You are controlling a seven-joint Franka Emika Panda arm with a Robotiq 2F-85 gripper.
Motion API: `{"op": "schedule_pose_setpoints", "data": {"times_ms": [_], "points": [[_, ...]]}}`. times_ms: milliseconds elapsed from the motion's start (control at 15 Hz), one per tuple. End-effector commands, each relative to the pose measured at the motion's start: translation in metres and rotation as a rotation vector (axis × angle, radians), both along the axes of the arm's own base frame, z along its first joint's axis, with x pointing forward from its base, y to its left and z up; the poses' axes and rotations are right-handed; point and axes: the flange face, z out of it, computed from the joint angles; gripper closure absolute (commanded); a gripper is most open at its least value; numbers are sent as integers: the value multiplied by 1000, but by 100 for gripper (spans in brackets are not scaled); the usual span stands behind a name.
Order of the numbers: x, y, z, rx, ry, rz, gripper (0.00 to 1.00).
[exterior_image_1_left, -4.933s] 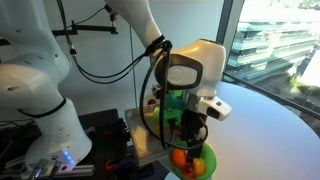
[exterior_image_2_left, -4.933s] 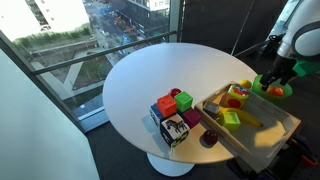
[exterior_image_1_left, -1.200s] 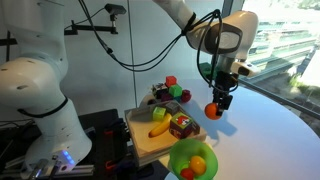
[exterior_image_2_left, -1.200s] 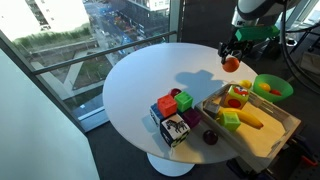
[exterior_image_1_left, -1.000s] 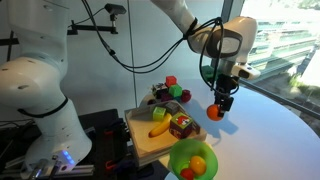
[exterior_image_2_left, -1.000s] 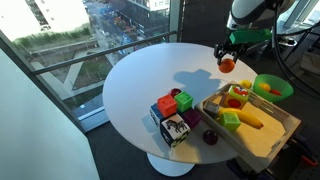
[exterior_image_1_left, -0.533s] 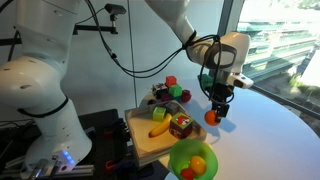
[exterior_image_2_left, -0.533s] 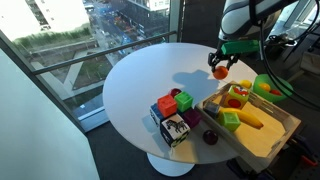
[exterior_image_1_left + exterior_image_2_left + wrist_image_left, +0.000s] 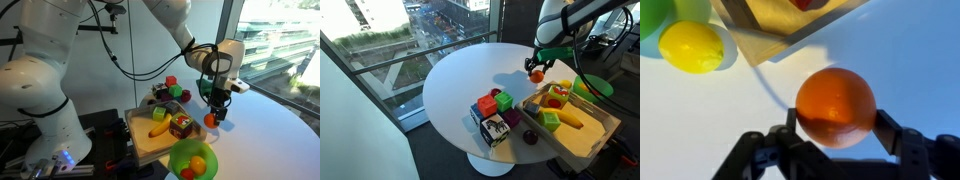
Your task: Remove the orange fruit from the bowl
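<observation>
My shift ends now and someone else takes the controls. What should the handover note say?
End effector: shut on the orange, low over the white table, close to the tray. Whether the orange touches the table cannot be told.
Bowl: beside the tray, with other fruit in it.
Done: the orange is out of the bowl.
Left: set it on the table, open, and back away.

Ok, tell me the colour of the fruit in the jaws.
Deep reddish-orange, plain and smooth. The orange fruit shows best in the wrist view, held between the jaws.
</observation>
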Motion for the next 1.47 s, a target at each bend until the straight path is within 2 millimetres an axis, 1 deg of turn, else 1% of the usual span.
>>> {"op": "schedule_pose_setpoints", "data": {"times_ms": [0, 200, 333, 400, 467, 1000, 1200, 1400], "points": [[1, 0, -2, -12, -3, -9, 48], [-1, -1, -5, -10, 8, -6, 48], [-2, -1, -6, -9, 14, -6, 15], [-2, -1, -6, -8, 16, -6, 6], [-2, -1, -6, -6, 18, -6, 0], [-6, -1, 1, 10, 33, 2, 0], [-11, 0, 8, 25, 59, 12, 0], [-18, 2, 20, 42, 98, 34, 0]]}}
